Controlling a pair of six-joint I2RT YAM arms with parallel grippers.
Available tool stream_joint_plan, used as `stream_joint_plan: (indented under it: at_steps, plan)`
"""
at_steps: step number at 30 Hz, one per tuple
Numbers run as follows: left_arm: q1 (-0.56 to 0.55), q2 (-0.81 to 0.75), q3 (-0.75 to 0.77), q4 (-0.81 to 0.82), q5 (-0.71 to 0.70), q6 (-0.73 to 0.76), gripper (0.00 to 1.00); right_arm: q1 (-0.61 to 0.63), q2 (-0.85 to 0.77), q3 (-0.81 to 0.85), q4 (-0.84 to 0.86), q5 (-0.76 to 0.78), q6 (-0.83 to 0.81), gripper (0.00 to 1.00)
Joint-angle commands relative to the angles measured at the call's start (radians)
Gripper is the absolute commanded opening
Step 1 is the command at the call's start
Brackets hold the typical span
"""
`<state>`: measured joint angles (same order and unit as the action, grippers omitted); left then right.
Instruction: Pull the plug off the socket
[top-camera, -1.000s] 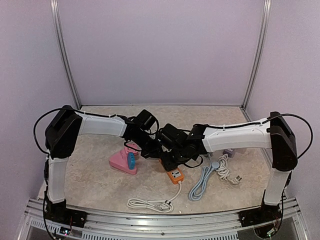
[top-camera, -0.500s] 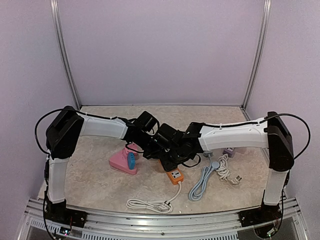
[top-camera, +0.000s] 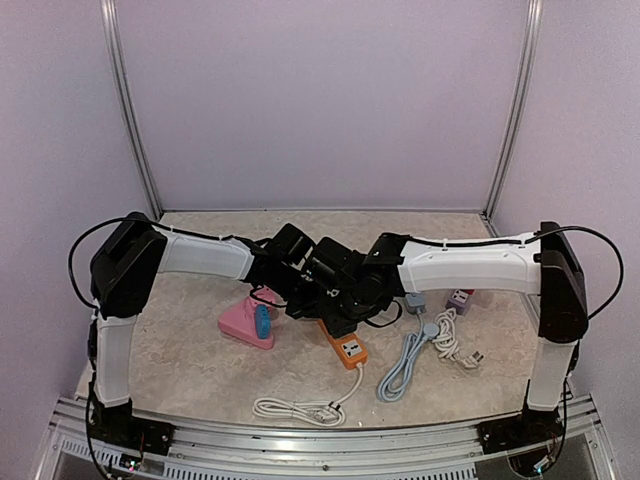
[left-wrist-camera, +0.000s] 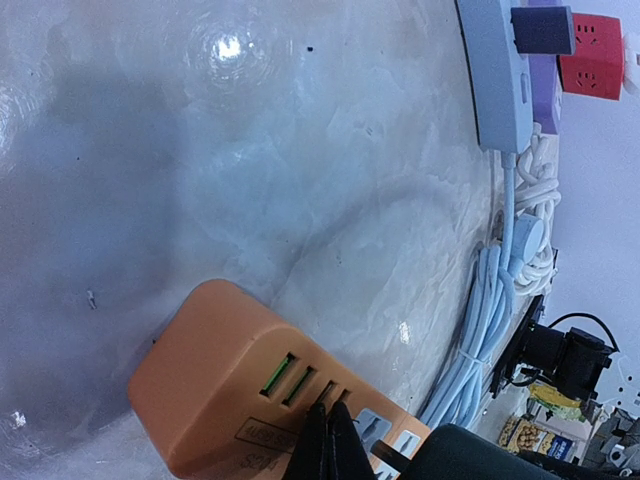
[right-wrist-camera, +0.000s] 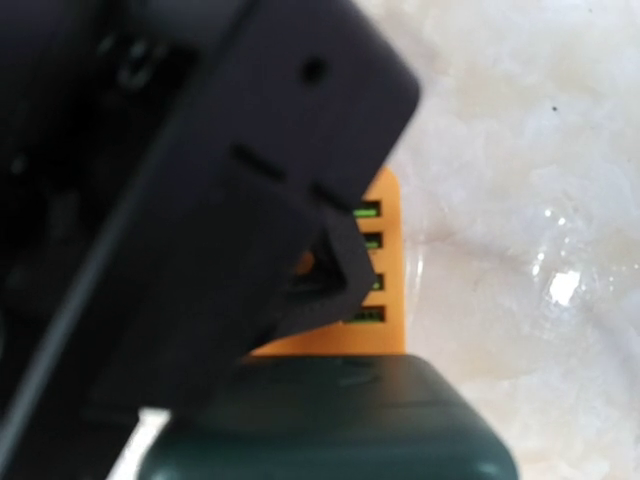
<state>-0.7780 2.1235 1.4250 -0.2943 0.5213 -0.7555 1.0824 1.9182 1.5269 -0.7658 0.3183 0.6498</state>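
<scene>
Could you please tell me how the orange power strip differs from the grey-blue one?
The orange power strip lies mid-table; the grey-blue power strip lies further right. The orange power strip trails a white cord; the grey-blue one a pale blue cord. Both lie flat on the table.

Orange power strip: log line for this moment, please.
orange power strip | both arms crowded over its far end | plug not identifiable | grip state unclear

Top cam's evenly lit, hardly any shadows. Left wrist: glare spot on the table (left-wrist-camera: 225, 47) far ahead of the left gripper (left-wrist-camera: 390, 455), grey shadow nearer it. Right wrist: black shape (right-wrist-camera: 150, 170) right at the lens, totally blurred.
</scene>
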Motion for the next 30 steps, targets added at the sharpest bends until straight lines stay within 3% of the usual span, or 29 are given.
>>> stream_joint_plan:
  at_steps: [1, 9, 17, 23, 30]
  plan:
    - [-0.026, 0.121, -0.087, -0.224, -0.124, 0.022, 0.00, -0.008, -0.053, 0.003, 0.034, 0.017, 0.021, 0.10]
    - [0.002, 0.081, -0.017, -0.265, -0.133, 0.031, 0.00, -0.034, -0.163, -0.051, -0.017, 0.036, 0.022, 0.11]
    - [0.025, 0.047, 0.176, -0.341, -0.149, 0.061, 0.00, -0.120, -0.255, -0.121, 0.091, -0.010, -0.010, 0.10]
    - [0.025, 0.016, 0.350, -0.436, -0.219, 0.083, 0.00, -0.220, -0.162, -0.016, 0.240, -0.079, -0.078, 0.10]
    - [0.090, -0.166, 0.253, -0.482, -0.338, 0.117, 0.02, -0.327, -0.019, 0.057, 0.414, -0.312, -0.121, 0.12]
